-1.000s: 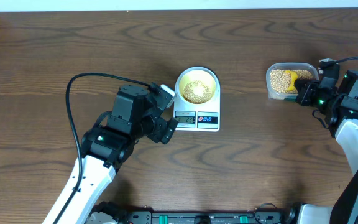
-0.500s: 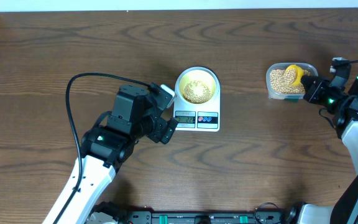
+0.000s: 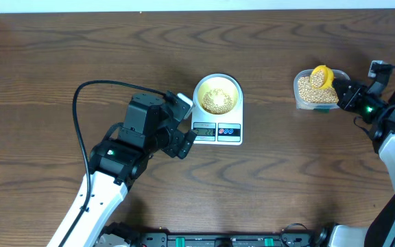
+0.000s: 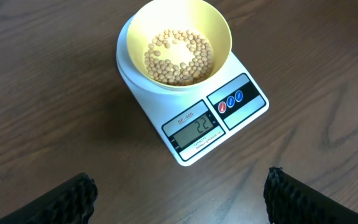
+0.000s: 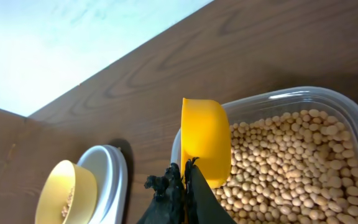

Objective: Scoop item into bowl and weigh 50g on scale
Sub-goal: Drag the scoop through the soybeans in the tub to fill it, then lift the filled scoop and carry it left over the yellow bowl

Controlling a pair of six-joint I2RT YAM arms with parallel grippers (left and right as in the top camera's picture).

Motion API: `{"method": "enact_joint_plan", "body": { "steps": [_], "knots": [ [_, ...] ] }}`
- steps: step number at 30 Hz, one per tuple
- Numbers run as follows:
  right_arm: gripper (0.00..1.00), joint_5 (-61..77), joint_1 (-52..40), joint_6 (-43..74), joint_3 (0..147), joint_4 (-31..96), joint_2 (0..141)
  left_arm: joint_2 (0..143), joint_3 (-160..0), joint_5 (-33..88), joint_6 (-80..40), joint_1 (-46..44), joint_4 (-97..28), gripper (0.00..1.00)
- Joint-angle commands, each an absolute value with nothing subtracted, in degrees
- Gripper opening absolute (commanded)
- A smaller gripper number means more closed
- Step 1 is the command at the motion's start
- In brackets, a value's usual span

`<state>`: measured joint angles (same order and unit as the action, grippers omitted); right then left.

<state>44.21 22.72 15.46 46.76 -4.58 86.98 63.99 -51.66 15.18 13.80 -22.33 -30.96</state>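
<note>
The pale-yellow bowl (image 3: 217, 84) sits on the white scale (image 3: 228, 132) at mid-table, with a layer of tan beans (image 4: 179, 53) in its bottom. The display (image 4: 196, 127) reads 22. My left gripper (image 4: 179, 199) hovers open just left of the scale, nothing between its fingers. At the right, my right gripper (image 3: 340, 92) is shut on the handle of a yellow scoop (image 3: 319, 77), which holds beans above the clear container (image 3: 300, 96). From the right wrist I see the scoop (image 5: 205, 140) from its back, so its load is hidden.
The clear container (image 5: 328, 93) is nearly full of beans (image 5: 284, 168). The left arm's black cable (image 3: 77, 116) loops over the table left of the scale. A pale wall borders the table's far edge (image 3: 197, 8).
The right gripper has drawn back to the right and lifted the scoop out of the beans, now loaded over the container's far side. The left arm, bowl and scale have not moved.
</note>
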Motion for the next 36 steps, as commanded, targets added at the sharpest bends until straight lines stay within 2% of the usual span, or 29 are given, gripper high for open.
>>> {"method": "enact_joint_plan", "body": {
  "steps": [1,21,36],
  "knots": [
    [0.01,47.09,23.07,17.80,46.76,-5.28,87.35,64.10,-50.72,16.05,14.55,-22.09,-30.79,0.88],
    [0.01,58.08,22.33,25.23,46.76,-9.65,87.35,64.10,-50.72,16.05,14.52,-22.09,-30.79,0.88],
    [0.01,56.93,11.46,26.96,46.76,-10.59,87.35,64.10,-50.72,16.05,14.55,-22.09,-30.79,0.88]
  ]
}}
